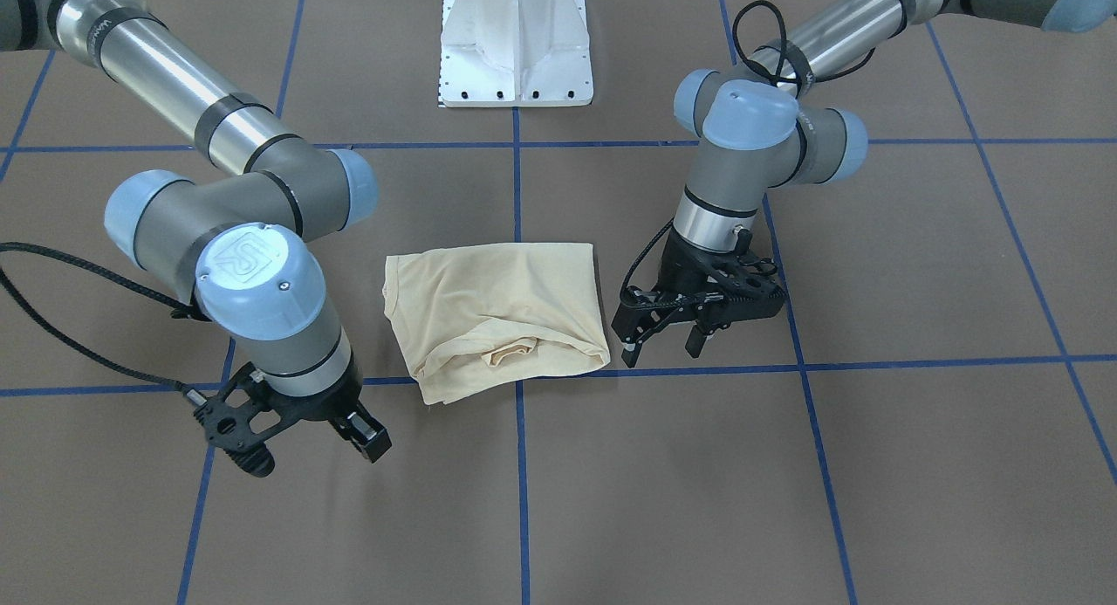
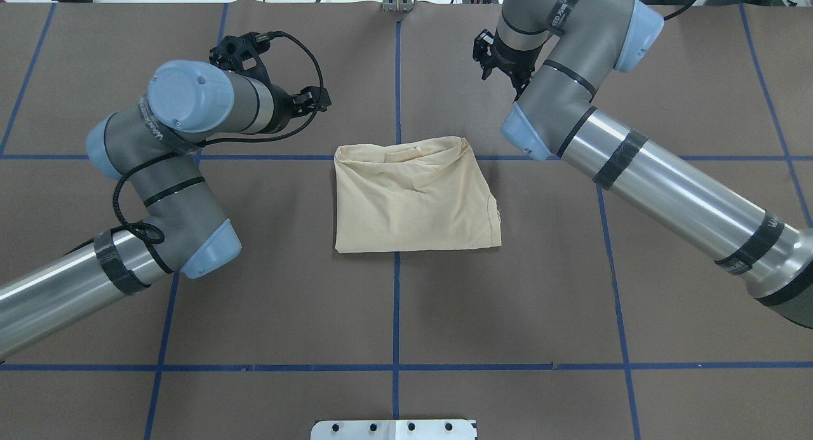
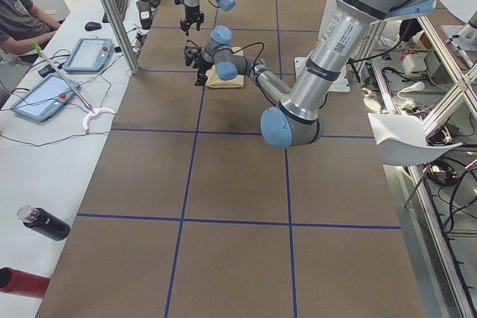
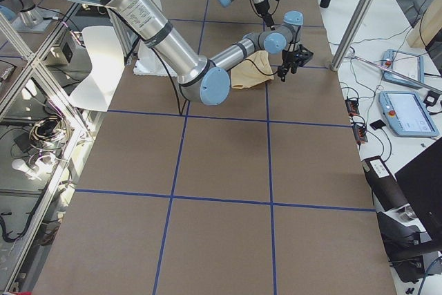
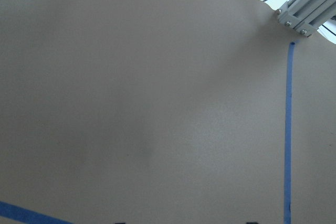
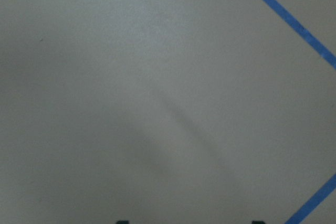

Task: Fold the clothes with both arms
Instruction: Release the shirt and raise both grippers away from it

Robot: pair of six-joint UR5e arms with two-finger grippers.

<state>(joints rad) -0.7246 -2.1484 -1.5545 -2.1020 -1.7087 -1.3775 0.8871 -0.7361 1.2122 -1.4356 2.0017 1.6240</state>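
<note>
Shirt (image 1: 497,312), folded. Left gripper (image 1: 661,352) at its 3 o'clock, right gripper (image 1: 316,458) at 8; both spread, empty. Best next, probably: draw both arms away.

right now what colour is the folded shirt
The shirt is pale cream-yellow, with no print showing; clearest in the overhead exterior view.

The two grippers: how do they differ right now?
The left gripper hangs close beside the folded T-shirt; the right gripper stands farther off, beyond its corner. The left gripper is at the shirt's folded-edge side, the right gripper at its neckline side. Both are open, empty and touch no cloth.
</note>
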